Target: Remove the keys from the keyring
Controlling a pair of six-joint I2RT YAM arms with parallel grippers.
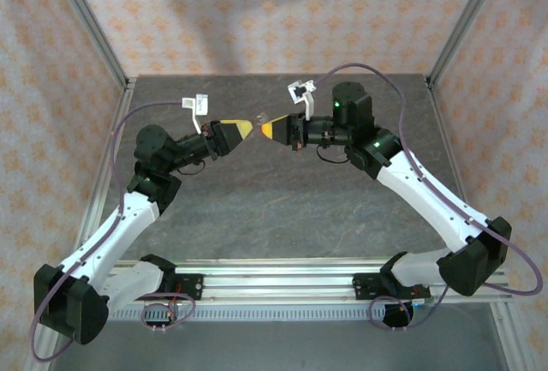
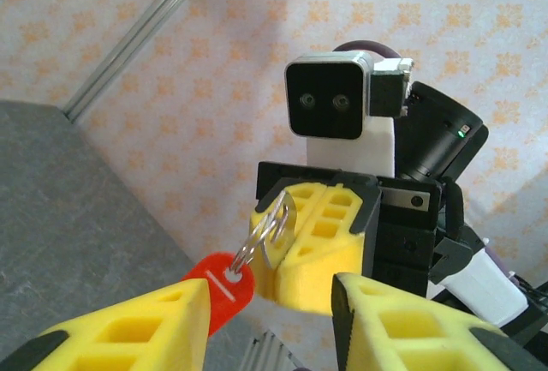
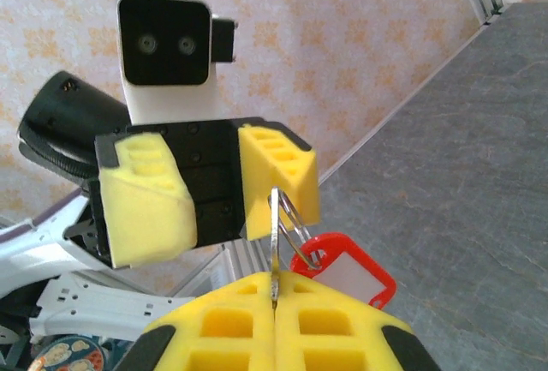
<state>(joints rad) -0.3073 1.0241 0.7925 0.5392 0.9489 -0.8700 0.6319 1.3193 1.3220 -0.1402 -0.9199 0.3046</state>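
Note:
My right gripper [image 3: 274,292] is shut on a silver key [image 3: 274,242], held edge-on in the air. A wire keyring [image 3: 297,227] hangs from the key's head and carries a red tag [image 3: 349,273] with a white label. My left gripper [image 2: 270,324] faces it, open, and its yellow fingers [image 2: 128,328] stand near the red tag [image 2: 224,290], apart from it. In the left wrist view the keyring [image 2: 259,236] and key [image 2: 281,232] stick out of the right gripper's closed pads. From above, the left gripper [image 1: 242,128] and right gripper [image 1: 267,129] meet tip to tip over the table's back half.
The dark grey table [image 1: 282,208] lies below both arms. Patterned walls and metal frame posts [image 1: 90,20] enclose it. A slotted rail [image 1: 274,272] runs along the near edge by the arm bases.

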